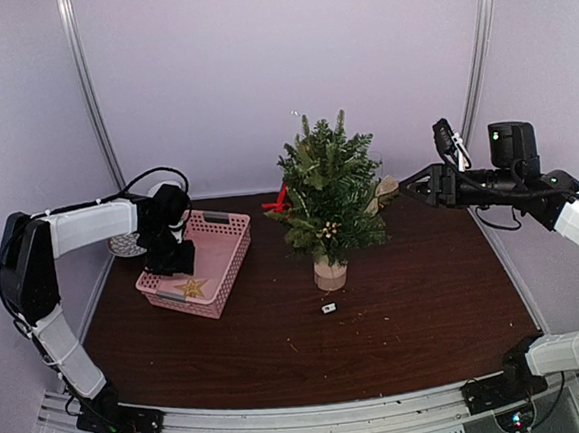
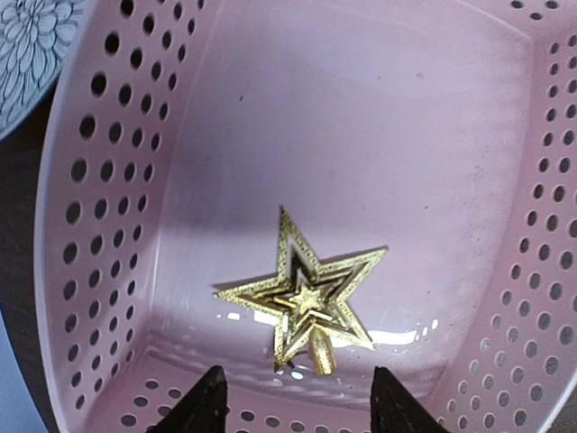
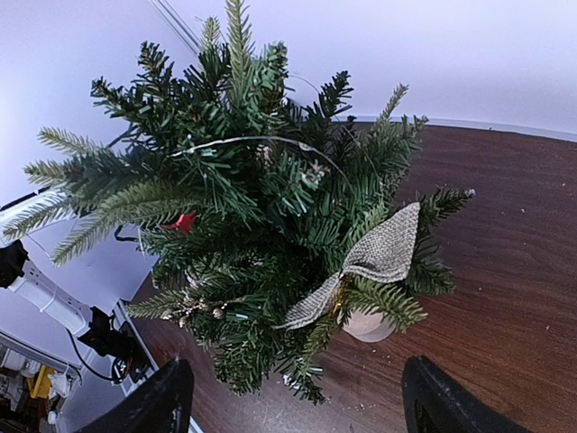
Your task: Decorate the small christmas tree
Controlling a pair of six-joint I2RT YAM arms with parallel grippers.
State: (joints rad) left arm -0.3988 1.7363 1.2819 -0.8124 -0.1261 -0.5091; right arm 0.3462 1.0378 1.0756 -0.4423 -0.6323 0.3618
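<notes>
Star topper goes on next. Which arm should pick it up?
Left. The left gripper hangs open right over the pink basket, with the gold star lying just ahead of its fingertips. The right gripper, also open, is over by the small christmas tree, far from the basket.

The tree (image 1: 326, 199) stands upright on its pale stump toward the back middle of the table (image 1: 406, 298). It is bushy and dark green, wearing a burlap bow (image 3: 374, 262), a red ornament (image 3: 185, 221) and gold berries (image 1: 328, 231).
</notes>
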